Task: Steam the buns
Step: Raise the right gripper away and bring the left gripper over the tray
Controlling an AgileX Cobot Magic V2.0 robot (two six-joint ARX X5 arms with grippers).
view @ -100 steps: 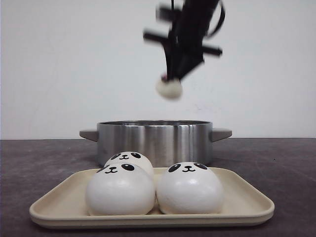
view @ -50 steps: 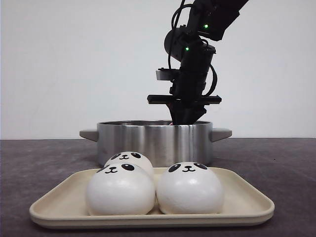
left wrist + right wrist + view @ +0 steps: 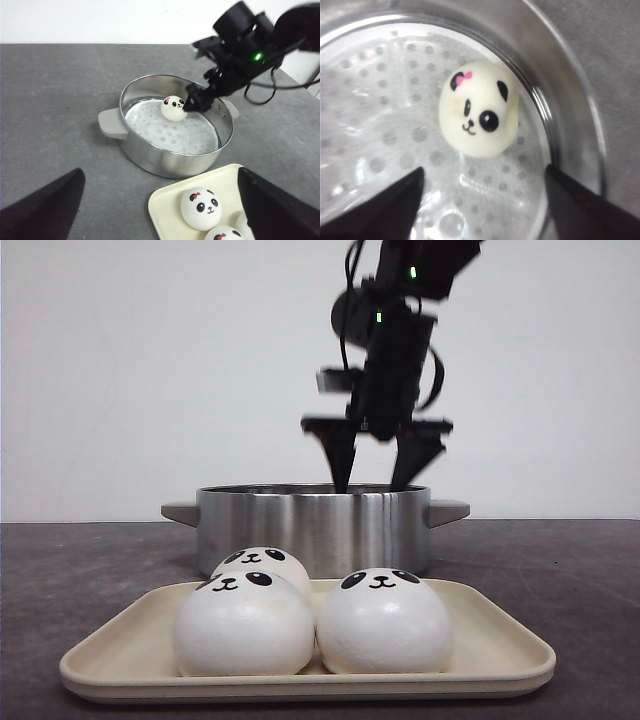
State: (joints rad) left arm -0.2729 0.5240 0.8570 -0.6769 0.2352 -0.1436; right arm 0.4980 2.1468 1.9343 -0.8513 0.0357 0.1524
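Three white panda-faced buns lie on the cream tray (image 3: 500,645): one front left (image 3: 245,625), one front right (image 3: 385,625), one behind (image 3: 262,562). A fourth bun (image 3: 477,115) rests on the perforated steamer plate inside the steel pot (image 3: 315,525), near its wall, also seen as the bun (image 3: 174,108). My right gripper (image 3: 372,478) hangs open just over the pot's rim, its fingers apart from the bun, with the right gripper (image 3: 482,175) holding nothing. My left gripper (image 3: 160,172) is open and empty, high above the pot and the tray (image 3: 165,210).
The pot has grey handles on both sides (image 3: 180,512) and stands behind the tray on a dark grey table (image 3: 60,100). A white wall closes the back. The right arm (image 3: 245,45) reaches over the pot's far rim.
The right gripper came down into the pot with a bun, then opened and rose a little. The bun now lies loose on the steamer plate.
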